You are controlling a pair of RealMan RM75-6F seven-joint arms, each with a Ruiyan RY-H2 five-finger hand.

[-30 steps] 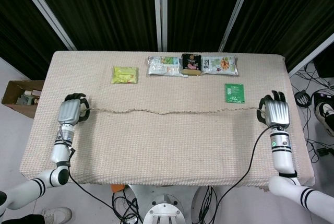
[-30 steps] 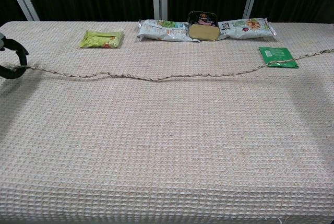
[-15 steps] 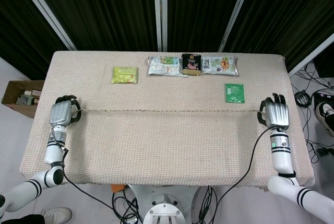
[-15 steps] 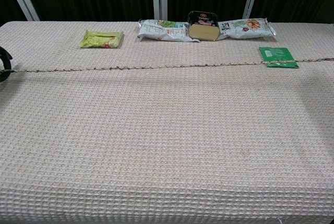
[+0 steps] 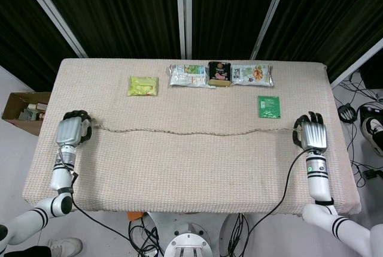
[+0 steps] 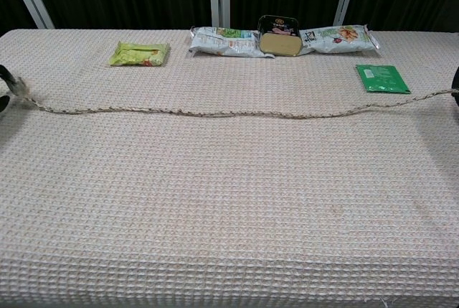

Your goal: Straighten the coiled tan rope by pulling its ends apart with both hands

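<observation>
The tan rope [image 5: 191,132] lies stretched across the table [image 5: 191,173] in a long, slightly sagging line, running just in front of the green packet [image 5: 268,106] and well in front of the row of snack bags [image 5: 220,75]. The left hand [image 5: 70,131] grips one end with its fingers curled around it, and the right hand [image 5: 312,135] grips the other end beside the green packet.

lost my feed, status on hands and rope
Left hand and right hand each grip an end. Tan rope stretched out, slightly slack. Nothing lying on it.
</observation>
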